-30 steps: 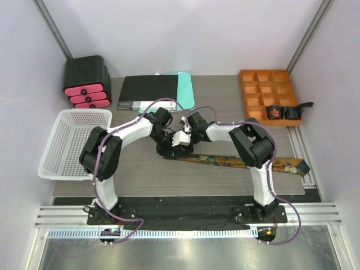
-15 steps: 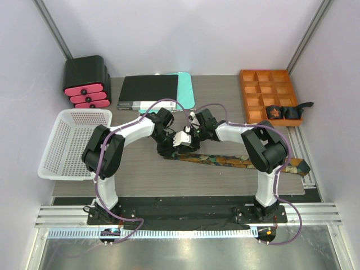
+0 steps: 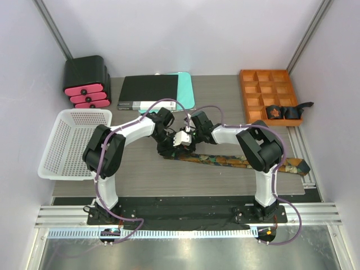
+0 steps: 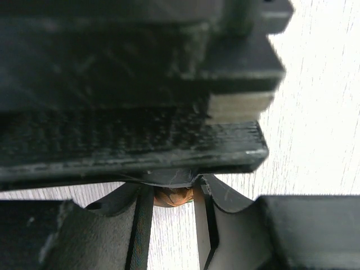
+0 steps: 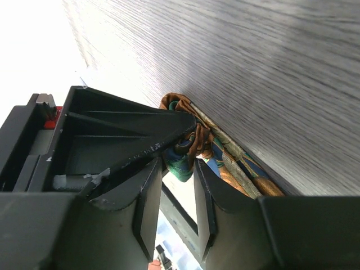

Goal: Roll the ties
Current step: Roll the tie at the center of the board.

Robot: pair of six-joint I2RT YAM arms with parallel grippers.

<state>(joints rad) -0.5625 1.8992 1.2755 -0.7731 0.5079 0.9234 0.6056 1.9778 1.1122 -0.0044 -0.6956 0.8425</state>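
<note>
Tie [image 3: 236,161] lies flat across mid table [image 3: 140,174], wide pointed end out to my right, narrow end bunched into a small roll at centre where both arms meet. Left gripper [image 4: 172,209] is open around that roll, orange-brown fabric between its parted fingers. Right gripper [image 5: 177,180] faces it with fingers parted, a gap showing, the tie's folded end just at their tips. Two more rolled ties [image 3: 283,112] sit in the orange tray [image 3: 250,93] at far right. White basket [image 3: 56,163] on the left.
</note>
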